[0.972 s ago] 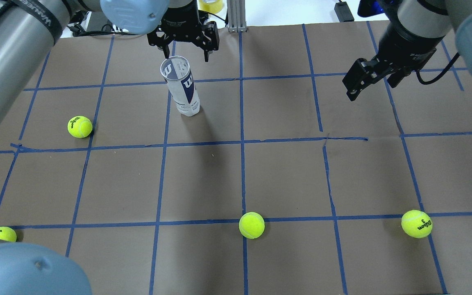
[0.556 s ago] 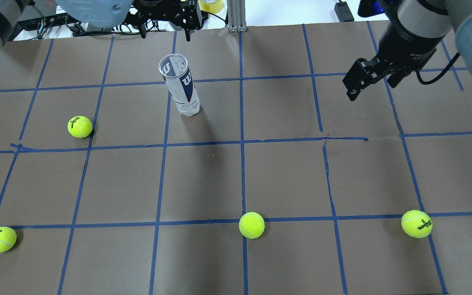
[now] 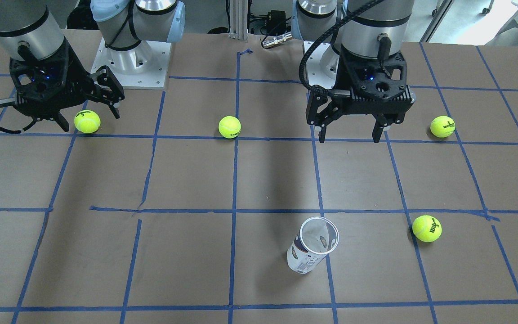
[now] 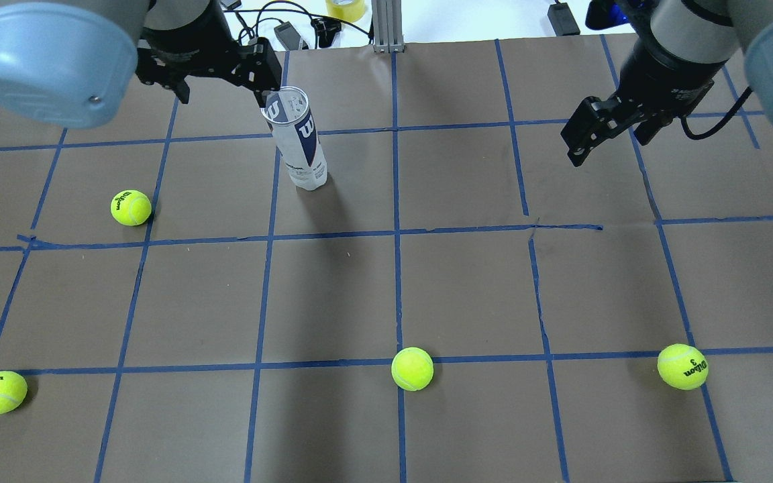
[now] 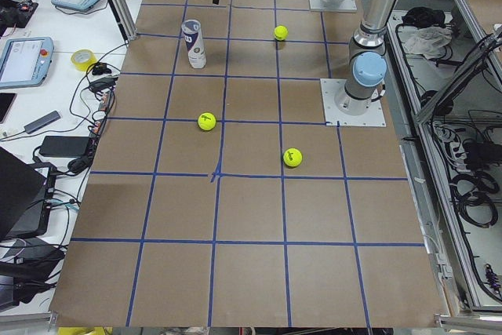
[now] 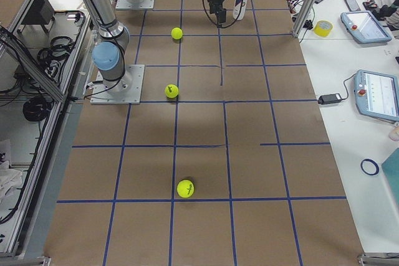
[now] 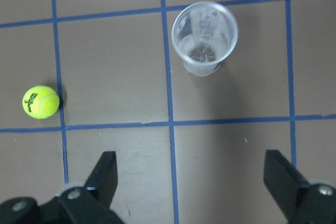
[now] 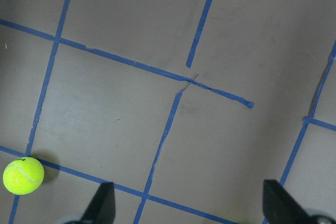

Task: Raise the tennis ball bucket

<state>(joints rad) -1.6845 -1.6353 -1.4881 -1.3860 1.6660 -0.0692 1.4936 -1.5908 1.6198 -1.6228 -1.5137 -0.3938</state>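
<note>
Tennis ball bucket [image 4: 299, 144] stands upright and empty on the far side of the table [image 4: 467, 288], open mouth up; it looks light, thin-walled, slick, and easy to topple or squash; a gentle pinch across the upper body seems safest. Left gripper [image 7: 191, 177] hovers short of it, jaws spread wide; right gripper [image 8: 189, 200] hangs well apart, also spread.

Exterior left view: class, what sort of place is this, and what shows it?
Probably a robotics lab: a robot arm bolted to a grid-taped table, with teach pendants and cables alongside.
</note>
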